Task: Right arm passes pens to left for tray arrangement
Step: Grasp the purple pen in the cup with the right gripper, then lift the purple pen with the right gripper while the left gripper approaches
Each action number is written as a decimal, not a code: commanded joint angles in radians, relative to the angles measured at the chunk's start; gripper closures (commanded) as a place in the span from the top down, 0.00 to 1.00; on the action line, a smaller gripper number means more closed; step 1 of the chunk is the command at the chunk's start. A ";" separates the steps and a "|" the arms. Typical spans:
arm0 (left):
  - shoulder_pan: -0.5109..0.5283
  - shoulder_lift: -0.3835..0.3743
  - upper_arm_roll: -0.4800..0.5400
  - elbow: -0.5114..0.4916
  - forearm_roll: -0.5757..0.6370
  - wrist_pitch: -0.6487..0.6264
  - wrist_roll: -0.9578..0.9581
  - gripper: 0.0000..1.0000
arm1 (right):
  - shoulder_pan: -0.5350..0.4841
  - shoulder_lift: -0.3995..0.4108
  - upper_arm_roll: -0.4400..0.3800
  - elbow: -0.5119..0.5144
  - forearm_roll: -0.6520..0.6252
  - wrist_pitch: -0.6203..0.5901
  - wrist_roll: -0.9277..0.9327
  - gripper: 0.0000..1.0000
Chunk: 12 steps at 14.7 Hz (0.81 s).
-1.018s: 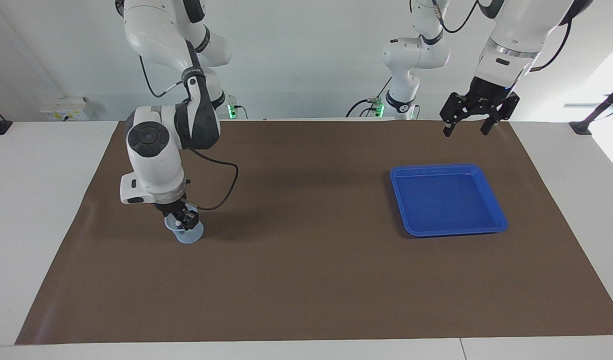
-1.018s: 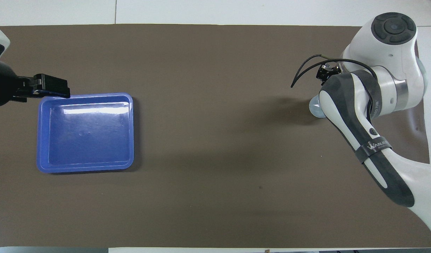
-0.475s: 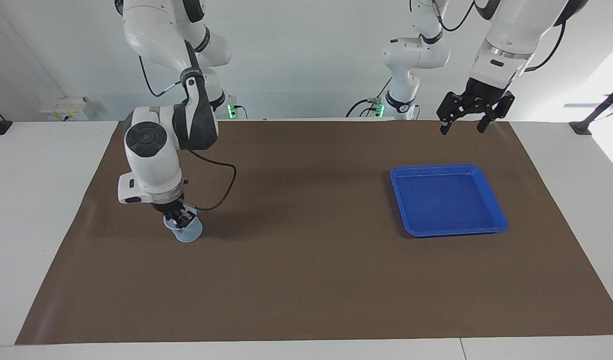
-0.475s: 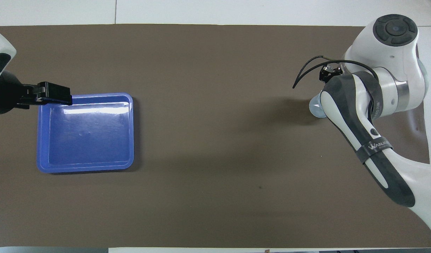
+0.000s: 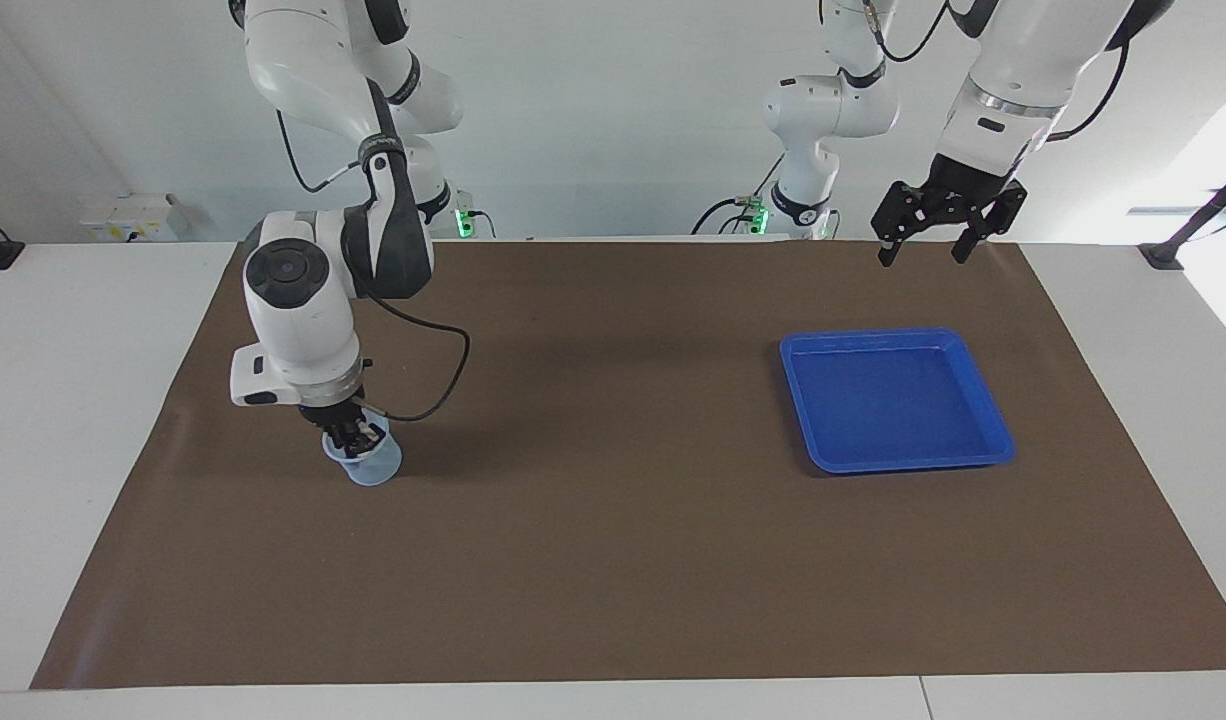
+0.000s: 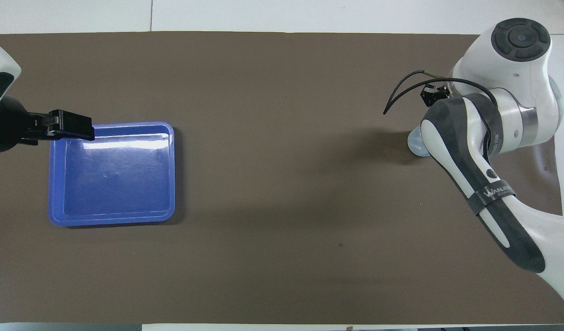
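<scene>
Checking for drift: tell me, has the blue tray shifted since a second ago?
No. The tray sits at the same spot on the brown mat.

A: The tray (image 5: 896, 400) is bright blue all over, plain, with pale glare across the floor near one rim; the mat (image 5: 613, 560) is flat dull brown with no pattern; the counter (image 5: 73, 400) is white.

B: And the cup (image 5: 373, 465)?

A: Translucent pale blue; the left gripper (image 5: 934, 249) is black; the right gripper (image 5: 351, 433) is black too, under a white wrist.

B: The arms?

A: White shells with dark grey panels and silver rings; black cables; small green lights at the bases; the wall is pale grey-white.
</scene>
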State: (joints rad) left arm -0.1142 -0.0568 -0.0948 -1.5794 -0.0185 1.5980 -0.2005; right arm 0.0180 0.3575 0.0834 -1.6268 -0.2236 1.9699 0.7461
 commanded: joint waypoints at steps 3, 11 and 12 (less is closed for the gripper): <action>-0.025 -0.038 0.007 -0.044 -0.006 -0.023 -0.010 1.00 | -0.009 -0.110 0.004 -0.025 -0.003 -0.022 -0.053 0.00; -0.027 -0.043 0.006 -0.047 -0.006 -0.036 -0.008 1.00 | -0.007 -0.310 0.010 -0.004 0.304 -0.158 -0.057 0.00; -0.027 -0.043 0.006 -0.048 -0.015 -0.047 -0.010 1.00 | -0.007 -0.319 0.012 -0.002 0.384 -0.152 -0.050 0.00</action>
State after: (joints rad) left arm -0.1278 -0.0682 -0.0967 -1.5916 -0.0205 1.5648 -0.2005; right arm 0.0200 0.0612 0.0864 -1.6177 0.0537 1.8096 0.7135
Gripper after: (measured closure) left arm 0.000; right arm 0.828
